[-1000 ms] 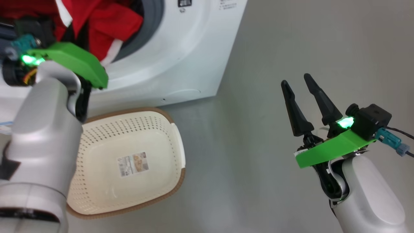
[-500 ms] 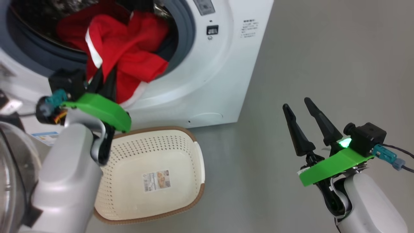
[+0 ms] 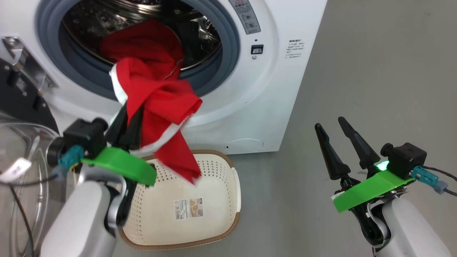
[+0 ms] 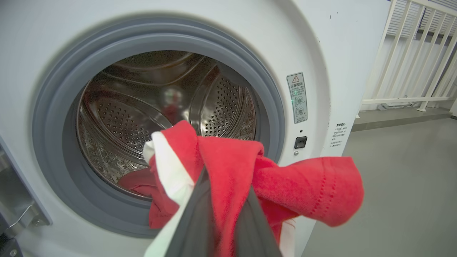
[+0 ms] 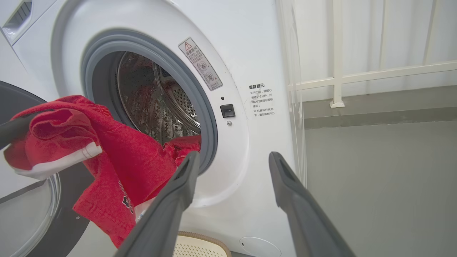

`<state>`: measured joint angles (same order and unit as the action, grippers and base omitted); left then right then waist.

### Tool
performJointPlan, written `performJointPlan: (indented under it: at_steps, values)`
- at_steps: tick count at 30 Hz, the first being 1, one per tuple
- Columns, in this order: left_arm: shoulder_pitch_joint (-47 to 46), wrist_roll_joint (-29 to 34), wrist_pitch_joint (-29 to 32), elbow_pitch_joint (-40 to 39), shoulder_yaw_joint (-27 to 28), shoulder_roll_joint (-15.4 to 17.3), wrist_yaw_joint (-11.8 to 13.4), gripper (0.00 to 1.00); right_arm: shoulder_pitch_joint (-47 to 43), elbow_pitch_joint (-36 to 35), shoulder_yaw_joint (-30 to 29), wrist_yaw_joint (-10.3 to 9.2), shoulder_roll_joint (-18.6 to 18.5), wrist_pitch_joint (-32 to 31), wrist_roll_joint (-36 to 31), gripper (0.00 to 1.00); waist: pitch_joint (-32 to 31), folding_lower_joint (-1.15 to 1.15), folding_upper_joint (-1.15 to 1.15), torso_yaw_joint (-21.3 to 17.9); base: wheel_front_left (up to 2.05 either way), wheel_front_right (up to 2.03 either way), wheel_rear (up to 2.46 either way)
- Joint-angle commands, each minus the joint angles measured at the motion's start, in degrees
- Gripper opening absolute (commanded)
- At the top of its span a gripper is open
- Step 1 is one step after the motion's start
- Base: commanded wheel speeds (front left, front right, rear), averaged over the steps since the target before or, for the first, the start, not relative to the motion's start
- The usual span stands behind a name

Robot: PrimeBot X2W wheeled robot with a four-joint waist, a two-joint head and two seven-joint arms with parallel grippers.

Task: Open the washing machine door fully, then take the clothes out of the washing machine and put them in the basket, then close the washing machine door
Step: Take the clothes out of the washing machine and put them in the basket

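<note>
The washing machine (image 3: pixel 285 89) stands with its drum mouth uncovered. The washing machine door (image 3: pixel 18 96) hangs swung out at the left, and its glass bowl (image 5: pixel 21 214) faces me. Red clothes (image 3: pixel 157 96) with a white trim band trail from the drum over the grey ring. My left gripper (image 3: pixel 126 112) is shut on them, its fingertips buried in the fabric (image 4: pixel 225 185). The lowest corner of the cloth dangles above the basket (image 3: pixel 221 228), which sits on the floor in front of the machine. My right gripper (image 3: pixel 329 122) stands open and empty off to the right (image 5: pixel 234 157).
Grey floor (image 3: pixel 375 71) stretches to the right of the machine. A white railing (image 5: pixel 357 75) runs behind it on a low step. A thin cable (image 3: pixel 21 214) loops across the door glass by my left forearm.
The camera has tilted up, so the whole picture shifted down. My left gripper has drawn the red clothes out of the drum and up, away from the machine. The right gripper stayed open.
</note>
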<state>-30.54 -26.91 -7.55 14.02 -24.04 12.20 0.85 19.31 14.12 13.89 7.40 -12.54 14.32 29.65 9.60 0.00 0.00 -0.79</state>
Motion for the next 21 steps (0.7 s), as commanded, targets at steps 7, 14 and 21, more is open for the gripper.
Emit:
performJointPlan:
  at_steps: [7, 14, 21]
  values:
    - [7.2, -0.9, 3.1, -13.5, 1.9, 3.4, 3.8, 0.00, -0.8, -1.4, 1.2, 0.09, -0.4, 0.7, 1.1, 1.00, -0.8, 0.00, 0.00, 0.1, 0.00, 0.00, 0.00]
    - [11.8, -2.3, 3.5, -13.3, 1.4, 3.5, 4.3, 0.00, -1.0, -1.5, 1.5, 0.09, -0.3, 0.7, 1.3, 1.00, -0.7, 0.00, 0.00, -0.9, 0.00, 0.00, 0.00]
    - [11.8, -4.2, 0.7, -6.3, 1.5, 3.1, 1.7, 0.00, -0.8, -1.7, 1.6, 0.09, -0.4, 0.7, 1.3, 1.00, 0.3, 0.00, 0.00, -2.1, 0.00, 0.00, 0.00]
